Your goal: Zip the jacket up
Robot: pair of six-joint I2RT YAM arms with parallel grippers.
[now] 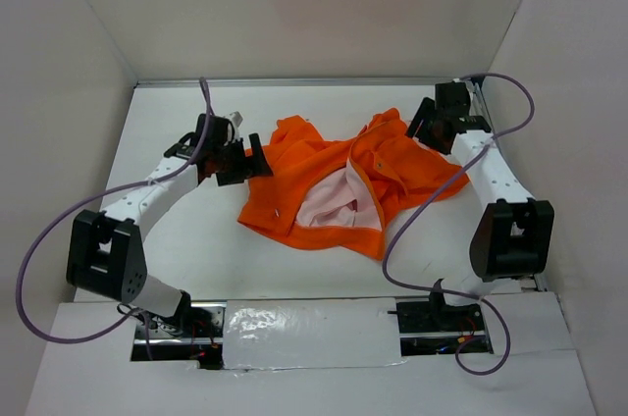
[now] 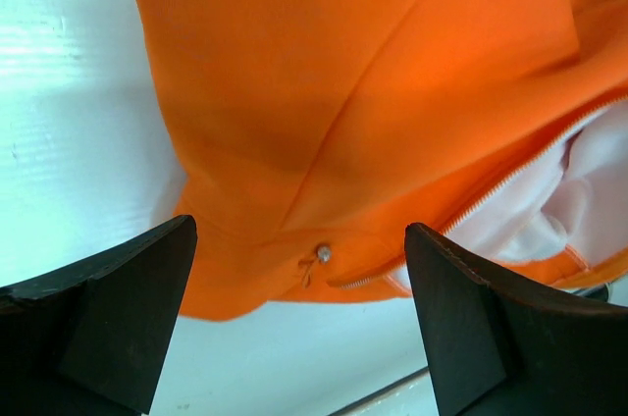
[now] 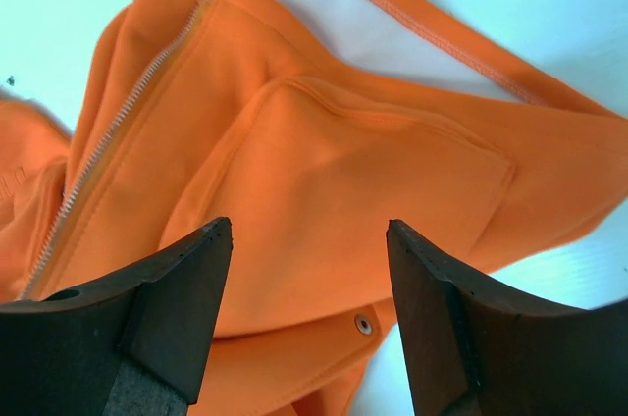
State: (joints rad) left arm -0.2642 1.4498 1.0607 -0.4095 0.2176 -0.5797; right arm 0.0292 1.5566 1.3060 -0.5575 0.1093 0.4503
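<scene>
The orange jacket [image 1: 334, 181] lies crumpled in the middle of the white table, front open, with its pale pink lining [image 1: 332, 202] showing. My left gripper [image 1: 257, 159] is open at the jacket's left edge. In the left wrist view the jacket [image 2: 334, 92] lies below the open jaws, with a small snap [image 2: 323, 253] and the light zipper [image 2: 510, 181]. My right gripper [image 1: 420, 124] is open at the jacket's upper right corner. The right wrist view shows a chest pocket [image 3: 343, 210], the zipper [image 3: 118, 131] and a snap [image 3: 363, 324] between the open jaws.
White walls enclose the table [image 1: 177, 249] on the left, back and right. Purple cables [image 1: 39, 239] loop from both arms. A taped strip [image 1: 309, 336] runs between the arm bases at the near edge.
</scene>
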